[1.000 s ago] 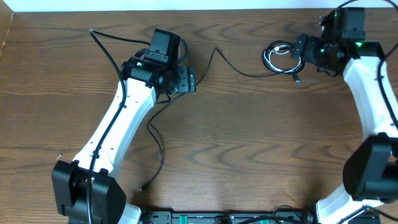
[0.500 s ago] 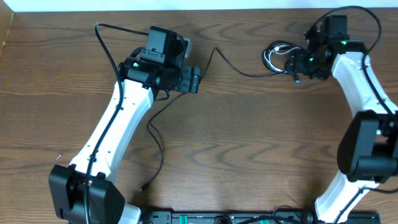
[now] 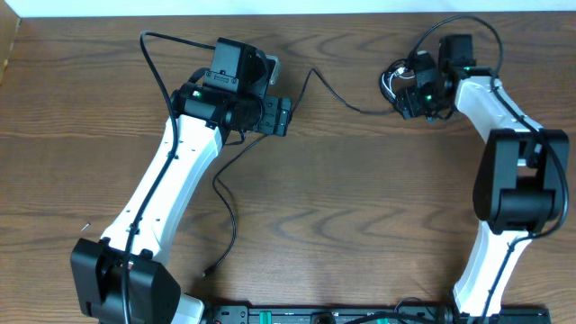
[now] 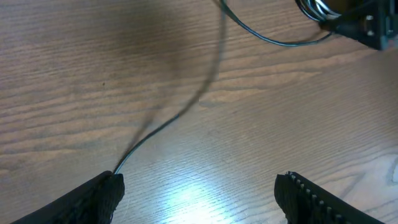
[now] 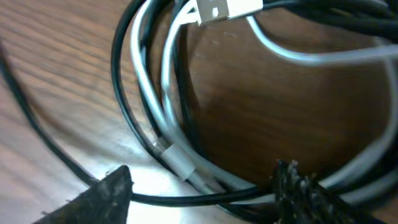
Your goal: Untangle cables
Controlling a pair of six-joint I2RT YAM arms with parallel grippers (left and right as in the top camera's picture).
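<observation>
**Two claws, one coil, one long trailing cable**

The right claw [image 3: 407, 97] sits at the near edge of a small coil [image 3: 392, 77] of black and white cable, far back on the right of the wooden table [image 3: 360, 216]. From the coil the black cable [image 3: 353, 108] runs left, rises to a peak and drops to the left claw [image 3: 281, 115]. It then trails beside the left arm [image 3: 171, 171] toward the table's near edge, ending in a small plug [image 3: 208, 270]. From above, neither claw's grip can be made out.

Left arm [image 3: 166, 175], right arm [image 3: 486, 99]: white links, black joints and wrist housings, green lights [image 3: 199, 92], black wiring.
</observation>
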